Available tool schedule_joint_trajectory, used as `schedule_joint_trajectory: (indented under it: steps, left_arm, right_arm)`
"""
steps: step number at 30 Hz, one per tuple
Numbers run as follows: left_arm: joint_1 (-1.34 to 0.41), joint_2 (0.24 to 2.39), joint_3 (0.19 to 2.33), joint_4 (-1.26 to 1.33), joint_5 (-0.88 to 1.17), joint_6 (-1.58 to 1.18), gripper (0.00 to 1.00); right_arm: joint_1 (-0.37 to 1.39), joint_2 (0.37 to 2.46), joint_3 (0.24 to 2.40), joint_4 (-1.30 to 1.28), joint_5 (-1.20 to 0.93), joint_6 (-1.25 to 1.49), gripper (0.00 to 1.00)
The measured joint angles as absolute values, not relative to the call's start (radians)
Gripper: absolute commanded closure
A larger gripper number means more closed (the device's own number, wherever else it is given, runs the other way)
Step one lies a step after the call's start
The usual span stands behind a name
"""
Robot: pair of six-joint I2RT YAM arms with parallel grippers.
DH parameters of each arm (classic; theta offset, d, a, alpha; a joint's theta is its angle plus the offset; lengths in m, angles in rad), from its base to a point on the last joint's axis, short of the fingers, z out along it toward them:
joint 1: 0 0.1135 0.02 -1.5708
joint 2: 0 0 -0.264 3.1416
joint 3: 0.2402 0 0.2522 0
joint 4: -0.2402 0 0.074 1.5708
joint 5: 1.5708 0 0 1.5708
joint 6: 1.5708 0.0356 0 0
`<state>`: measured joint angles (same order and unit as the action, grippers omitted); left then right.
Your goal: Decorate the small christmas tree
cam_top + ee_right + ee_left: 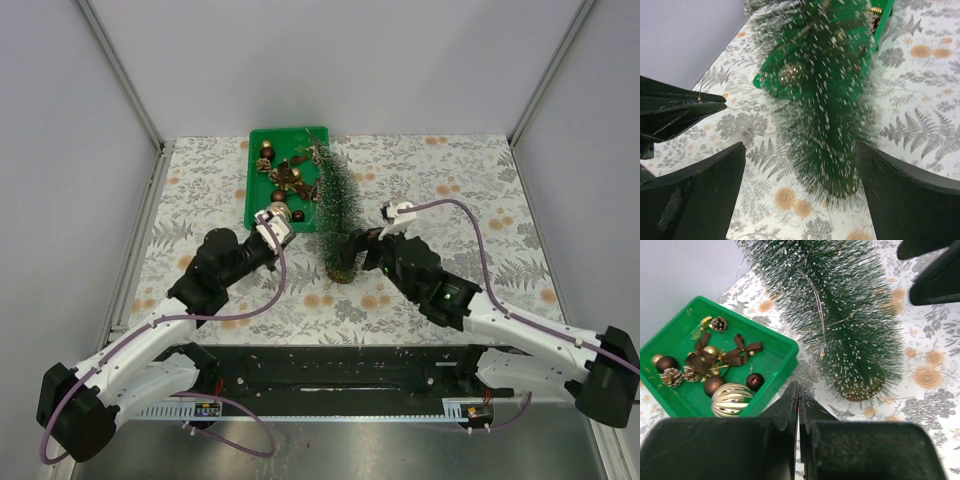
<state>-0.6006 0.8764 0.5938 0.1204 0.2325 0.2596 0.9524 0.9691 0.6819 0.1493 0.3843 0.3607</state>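
**Mid-table: tree upright between open right fingers, left fingers pressed shut**

Near the middle of the fern-printed tablecloth (pixel 480 200) we see the small christmas tree (pixel 335 205) standing upright, just beside the near right corner of the green tray (pixel 254 190). From the overhead camera its tip overlaps the tray's right rim.

On the right, the right gripper (pixel 801 145) is spread wide, with one finger (pixel 705 190) on either side of the tree's lower bristles. We cannot tell whether the pads press the bristles or only brush them.

On the left, the left gripper (pixel 798 387) sits high by the tray's near corner, pointing at the tree's foot. Its fingers (pixel 785 405) are pressed together with only a hairline seam between them, and we cannot tell whether anything thin is caught in that seam.

Down the tree's side, in the left wrist view, runs a thin wire (pixel 816 300) lying among the frosted bristles.

Inside the tray we make out a gold ribbed bauble (pixel 731 399), a brown bauble (pixel 713 385) touching it, a frosted pine cone (pixel 671 376) and brown ribbon bows (pixel 737 352).
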Motion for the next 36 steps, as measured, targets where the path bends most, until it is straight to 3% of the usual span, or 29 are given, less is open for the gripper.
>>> schedule_joint_trajectory:
  steps: [7,16,22,36]
  left_arm:
    - [-0.6,0.888,0.591,0.165,0.21,0.37,1.0]
    - [-0.593,0.932,0.547,0.274,0.139,0.414,1.0]
    - [-0.585,0.995,0.551,0.3,0.128,0.399,1.0]
    - [-0.581,1.084,0.559,0.407,0.085,0.375,0.99]
  right_arm:
    - [0.952,1.101,0.756,0.235,0.41,0.242,0.01]
    - [0.952,1.179,0.725,0.445,0.464,0.222,0.09]
    - [0.952,1.284,0.723,0.521,0.468,0.184,0.3]
    - [0.881,1.285,0.606,0.693,0.392,0.181,0.81]
